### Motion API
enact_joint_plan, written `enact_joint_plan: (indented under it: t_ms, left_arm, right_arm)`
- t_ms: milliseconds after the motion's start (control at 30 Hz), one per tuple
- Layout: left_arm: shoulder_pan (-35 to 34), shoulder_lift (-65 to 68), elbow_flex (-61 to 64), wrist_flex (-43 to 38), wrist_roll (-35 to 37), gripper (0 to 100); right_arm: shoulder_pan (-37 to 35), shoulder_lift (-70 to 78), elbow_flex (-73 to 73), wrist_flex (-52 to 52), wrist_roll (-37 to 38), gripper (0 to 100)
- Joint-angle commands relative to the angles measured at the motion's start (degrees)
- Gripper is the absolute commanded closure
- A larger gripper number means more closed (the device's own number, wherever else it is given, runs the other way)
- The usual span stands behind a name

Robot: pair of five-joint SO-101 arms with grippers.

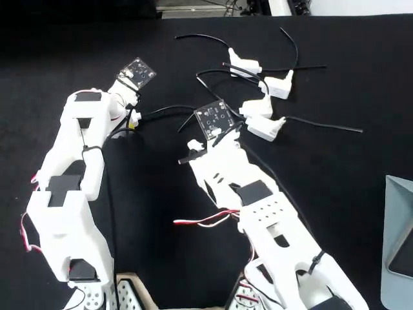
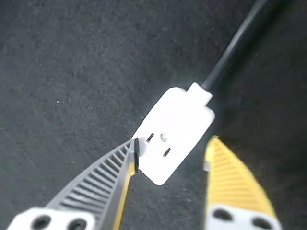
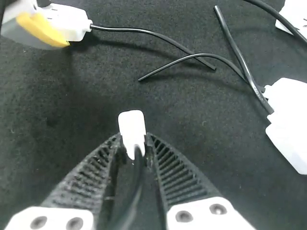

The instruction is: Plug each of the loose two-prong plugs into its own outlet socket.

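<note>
While your right claw (image 3: 133, 141) was clamped on a small white plug (image 3: 132, 122), its black ribbed fingers (image 3: 91, 179) met on the plug's narrow waist and left the rounded, smooth plastic end poking out past the tips. The plug's black cord ran back between the fingers.

Your left claw (image 2: 172, 143) stood apart around a white socket (image 2: 175, 132) lying flat on the cloth (image 1: 335, 194). The grey ribbed finger (image 2: 103, 175) touched one edge of it, and the yellow finger (image 2: 230, 177) waited just beside the opposite edge with a dark gap between. The socket was a glossy rounded rectangle with two short slots and a tiny round mark on its face. A thick black lead (image 2: 235, 45) came out of its far end.

In the high view you had the two claws near each other at mid-table, with a strip of dark, felt-like cloth between the arms and a wider stretch to the right of your right arm. A cluster of white plastic pieces (image 1: 258, 106) with thin black wires lay just beyond your right claw, short of the table's far edge (image 1: 361, 17). A grey box (image 1: 399, 245) sat at the right border.
</note>
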Motion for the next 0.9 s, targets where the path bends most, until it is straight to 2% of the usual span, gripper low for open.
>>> enact_joint_plan:
  t_ms: [0, 200, 433, 767, 867]
  left_arm:
    - [0.0, 0.6, -2.7, -0.2, -2.6, 82]
    - [0.1, 3.1, -3.5, -1.2, -2.8, 83]
    - [0.1, 6.6, -3.9, -6.0, -2.5, 83]
    - [0.0, 8.6, -7.3, -5.4, -2.5, 83]
    - [0.0, 8.5, -8.0, -3.5, 0.7, 84]
  right_arm:
    - [0.7, 0.1, -4.0, -0.9, -0.3, 98.7]
    - [0.7, 0.1, -4.0, -0.7, -0.3, 98.7]
    - [0.7, 0.1, -4.0, -0.7, -0.2, 98.7]
    - [0.7, 0.1, -3.9, -0.6, 0.0, 98.7]
    - [0.7, 0.1, -3.9, -0.6, 0.0, 98.7]
